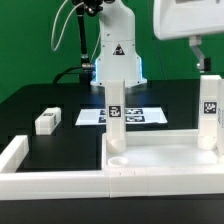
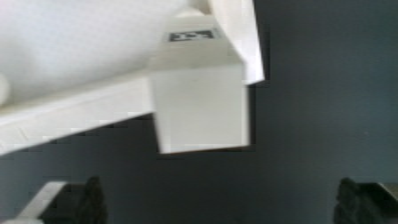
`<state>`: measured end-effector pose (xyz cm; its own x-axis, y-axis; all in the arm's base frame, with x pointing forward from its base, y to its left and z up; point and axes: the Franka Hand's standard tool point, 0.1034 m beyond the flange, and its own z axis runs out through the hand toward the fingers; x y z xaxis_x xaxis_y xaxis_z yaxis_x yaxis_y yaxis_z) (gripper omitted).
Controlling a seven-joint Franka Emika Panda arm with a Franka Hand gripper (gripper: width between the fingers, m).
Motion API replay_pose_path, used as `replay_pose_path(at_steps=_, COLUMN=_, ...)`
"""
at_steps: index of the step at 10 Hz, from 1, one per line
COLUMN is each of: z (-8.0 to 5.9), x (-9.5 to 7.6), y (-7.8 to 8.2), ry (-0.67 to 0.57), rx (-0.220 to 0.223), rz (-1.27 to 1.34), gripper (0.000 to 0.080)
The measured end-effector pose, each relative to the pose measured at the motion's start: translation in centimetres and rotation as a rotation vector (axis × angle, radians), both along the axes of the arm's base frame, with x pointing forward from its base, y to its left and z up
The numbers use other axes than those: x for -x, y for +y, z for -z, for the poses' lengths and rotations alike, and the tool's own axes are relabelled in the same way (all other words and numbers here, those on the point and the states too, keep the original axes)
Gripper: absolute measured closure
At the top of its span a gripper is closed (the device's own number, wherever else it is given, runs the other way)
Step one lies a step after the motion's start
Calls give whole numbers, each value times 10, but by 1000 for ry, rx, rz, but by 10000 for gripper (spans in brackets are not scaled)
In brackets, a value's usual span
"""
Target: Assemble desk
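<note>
While the jaws hang spread wide above an upright leg (image 2: 196, 110) seated in a corner of the tabletop panel (image 1: 165, 158) on the black surface (image 1: 60, 100), they should centre squarely over it before closing.

Three legs: leg (image 1: 115, 108) upright at centre, leg (image 1: 209, 106) upright at right edge, leg (image 1: 47, 121) lying at left. One tabletop (image 1: 165, 157), lower right. One marker board (image 1: 140, 116), centre. One border wall (image 1: 50, 178), lower left. One gripper (image 1: 203, 58), two fingers (image 2: 71, 200).
</note>
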<state>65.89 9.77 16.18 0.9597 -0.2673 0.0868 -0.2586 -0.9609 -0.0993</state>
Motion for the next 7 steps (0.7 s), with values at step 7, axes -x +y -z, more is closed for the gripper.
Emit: replay_pose_path(at_steps=7, z=27, x=3, y=0, ry=23, rx=3, rz=25, gripper=151)
